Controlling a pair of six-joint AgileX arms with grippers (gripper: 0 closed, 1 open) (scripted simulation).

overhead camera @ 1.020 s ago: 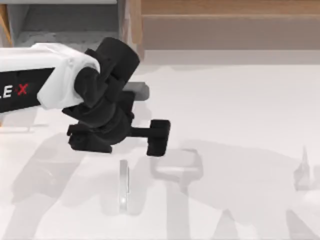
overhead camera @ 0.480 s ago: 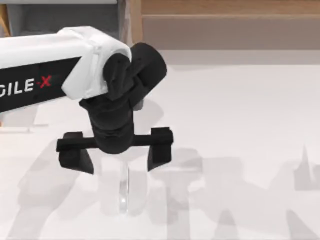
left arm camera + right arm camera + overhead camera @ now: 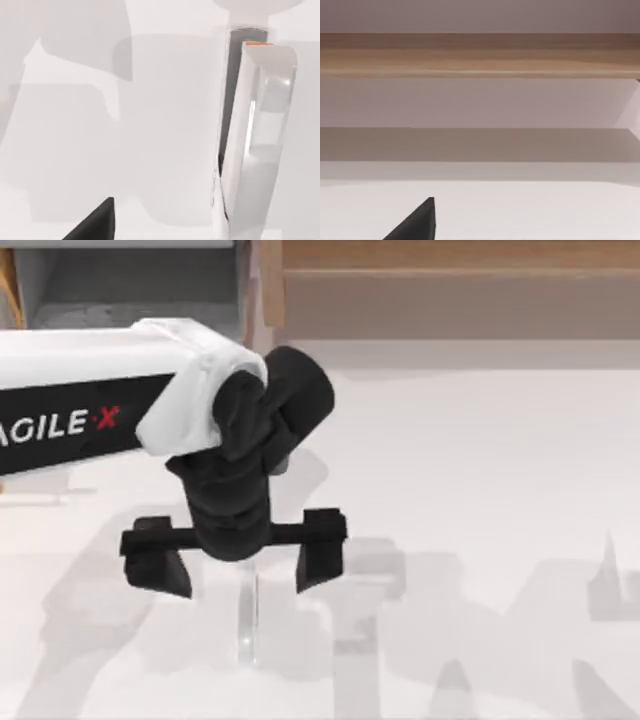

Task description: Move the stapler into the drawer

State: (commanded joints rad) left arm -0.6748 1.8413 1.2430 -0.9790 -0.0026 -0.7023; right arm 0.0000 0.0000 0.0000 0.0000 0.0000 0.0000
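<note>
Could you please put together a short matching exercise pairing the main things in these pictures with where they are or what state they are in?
Things:
1. stapler
2. left claw
3. drawer
4. wooden unit

Places or states:
A. top view's far left corner, grey inside
B. open, fingers spread to either side of a narrow object
C. along the far edge, right of the drawer
D. lying on the white tabletop, under the open fingers

Pairs: 1-D, 2-B, 3-A, 4-C

White arm link lettered "AGILE X" with red X, black wrist, black two-fingered end effector point(image 3: 238, 565)
</note>
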